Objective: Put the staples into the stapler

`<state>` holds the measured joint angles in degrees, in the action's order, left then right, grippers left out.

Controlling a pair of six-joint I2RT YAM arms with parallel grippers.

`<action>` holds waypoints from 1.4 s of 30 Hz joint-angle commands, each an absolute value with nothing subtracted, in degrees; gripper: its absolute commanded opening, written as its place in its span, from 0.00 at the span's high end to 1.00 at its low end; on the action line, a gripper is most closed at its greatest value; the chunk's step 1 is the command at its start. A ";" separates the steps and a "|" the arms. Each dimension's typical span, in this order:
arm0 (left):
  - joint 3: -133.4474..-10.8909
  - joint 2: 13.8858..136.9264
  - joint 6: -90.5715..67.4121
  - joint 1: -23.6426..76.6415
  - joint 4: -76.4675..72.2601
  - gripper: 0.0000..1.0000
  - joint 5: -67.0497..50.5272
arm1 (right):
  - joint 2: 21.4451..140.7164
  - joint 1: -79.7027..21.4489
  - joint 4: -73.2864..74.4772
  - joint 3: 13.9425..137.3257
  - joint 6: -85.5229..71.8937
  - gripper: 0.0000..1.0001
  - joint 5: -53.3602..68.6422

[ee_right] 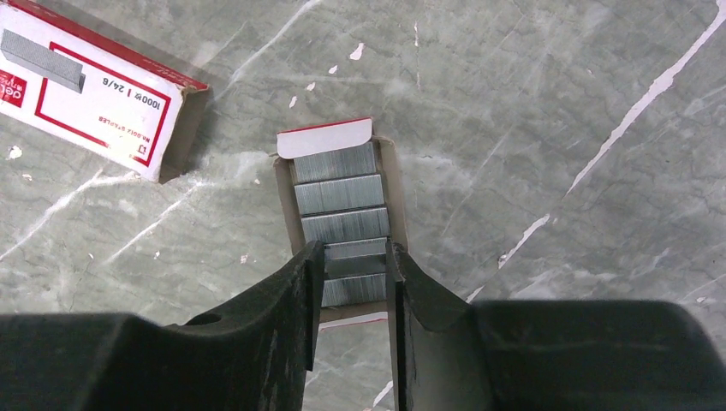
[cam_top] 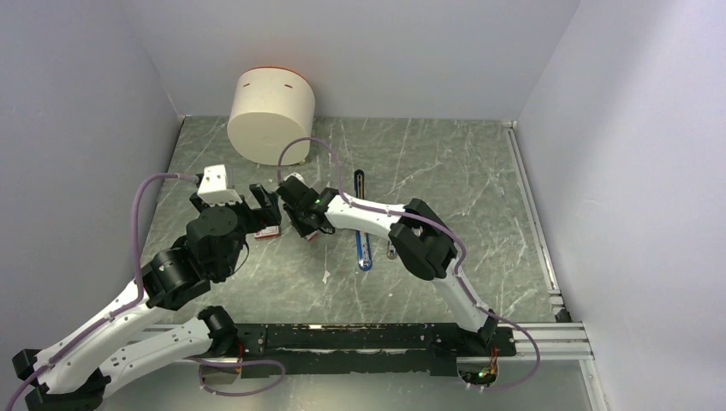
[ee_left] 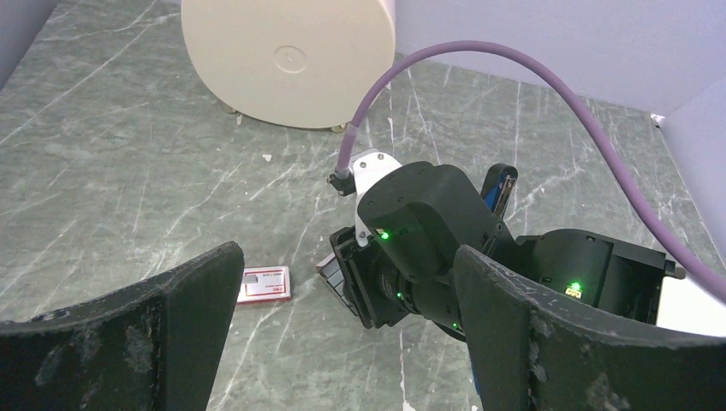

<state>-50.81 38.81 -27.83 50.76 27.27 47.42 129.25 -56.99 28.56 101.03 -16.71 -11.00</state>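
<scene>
The staples' red box sleeve [ee_right: 81, 90] with its white label lies flat on the table; it also shows in the left wrist view [ee_left: 265, 284] and the top view [cam_top: 267, 232]. Its cardboard tray [ee_right: 395, 193] lies beside it, holding several silvery staple blocks in a row. My right gripper [ee_right: 355, 250] points down into the tray, its fingers closed against both ends of one staple block [ee_right: 355, 249]. The stapler [cam_top: 363, 224], blue with a black arm, lies opened out flat just right of the right wrist. My left gripper [ee_left: 347, 261] is wide open and empty, hovering near the box.
A large cream cylinder [cam_top: 270, 116] stands at the back left. A small silvery piece [cam_top: 391, 251] lies right of the stapler and a white fleck [cam_top: 326, 276] in front of it. Grey walls close in on both sides and the back. A rail runs along the near edge.
</scene>
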 commanded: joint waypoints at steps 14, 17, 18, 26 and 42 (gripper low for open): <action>-50.45 38.76 -27.42 50.39 26.10 0.03 48.31 | 124.03 -57.24 28.93 100.55 -18.04 0.66 -12.77; -50.60 38.76 -27.37 50.41 26.23 0.03 48.43 | 123.44 -57.24 29.57 100.37 -18.03 0.66 -12.67; -50.70 38.80 -27.44 50.37 26.32 0.03 48.43 | 123.07 -57.21 29.74 100.13 -18.05 0.66 -12.58; -51.53 37.33 -27.42 50.38 26.41 0.03 48.37 | 117.01 -57.21 32.96 93.81 -17.91 0.65 -9.75; -51.59 37.62 -28.17 50.39 26.52 0.03 47.25 | 115.28 -60.88 37.75 82.74 -12.56 0.65 -3.18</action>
